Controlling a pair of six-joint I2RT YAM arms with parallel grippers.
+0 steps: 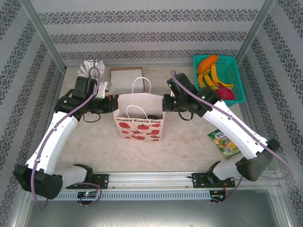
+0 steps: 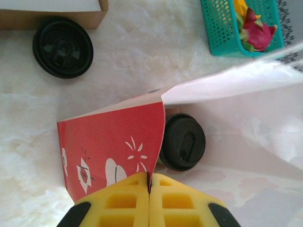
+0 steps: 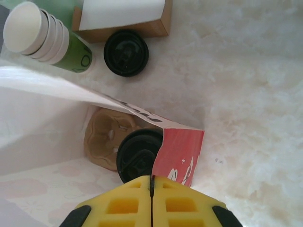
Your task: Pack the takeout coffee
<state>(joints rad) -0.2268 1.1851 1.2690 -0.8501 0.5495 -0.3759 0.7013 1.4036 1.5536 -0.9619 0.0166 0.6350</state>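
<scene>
**Pinching both rims of the paper bag (image 1: 139, 127), with the takeout coffee (image 2: 182, 141) inside**

The left gripper (image 2: 148, 178) has its yellow fingers pressed flat together, with the thin edge of the bag's red side panel caught in the seam between them. The right gripper (image 3: 151, 180) is closed the same way on the opposite red panel, whose rim runs straight into its fingertips.

The takeout coffee stands inside the bag, between the two pairs of fingers. Seen from the left wrist, it is just beyond the fingertips and a little to their right, behind the red panel. Seen from the right wrist, it is just past the fingertips and slightly to their left. It shows as a round black plastic lid with a raised rim and an oval sip recess. The cup's wall is almost wholly hidden under it. It sits in a brown moulded cup carrier (image 3: 106, 135) on the bag's floor.

Well beyond the fingers, outside the bag, a loose black lid (image 3: 126, 52) lies on the table beside a cardboard box (image 3: 142, 27).
</scene>
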